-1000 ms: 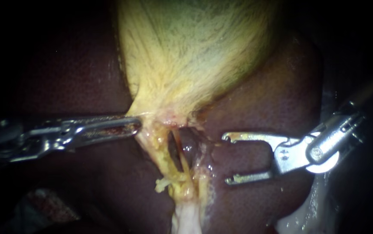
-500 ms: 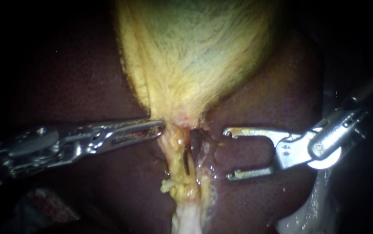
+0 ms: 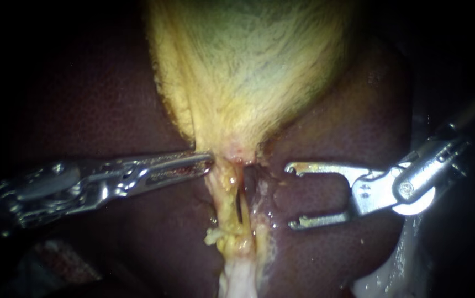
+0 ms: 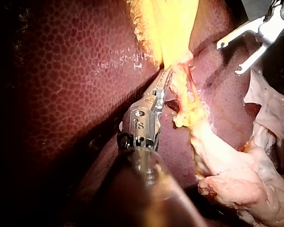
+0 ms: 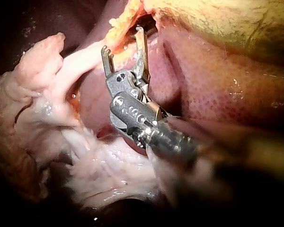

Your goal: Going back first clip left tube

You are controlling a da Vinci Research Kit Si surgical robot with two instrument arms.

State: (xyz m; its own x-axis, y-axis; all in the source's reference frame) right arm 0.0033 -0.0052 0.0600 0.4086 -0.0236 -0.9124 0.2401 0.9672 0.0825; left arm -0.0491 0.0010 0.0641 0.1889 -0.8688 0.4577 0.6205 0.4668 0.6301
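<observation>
While my left instrument (image 3: 207,160) pinches the yellow tissue at the narrow lower end of the gallbladder (image 3: 248,72) between nearly closed jaws, my right instrument (image 3: 288,194) hangs over the liver (image 3: 331,127), jaws spread wide and empty, to the right of the left tube (image 3: 225,190) and clear of it.

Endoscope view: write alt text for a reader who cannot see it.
A silver right instrument holds its claw open and empty, just right of a yellow fatty tube below the yellow-green gallbladder. The silver left instrument meets that tube's top from the other side, over dark red liver.
</observation>
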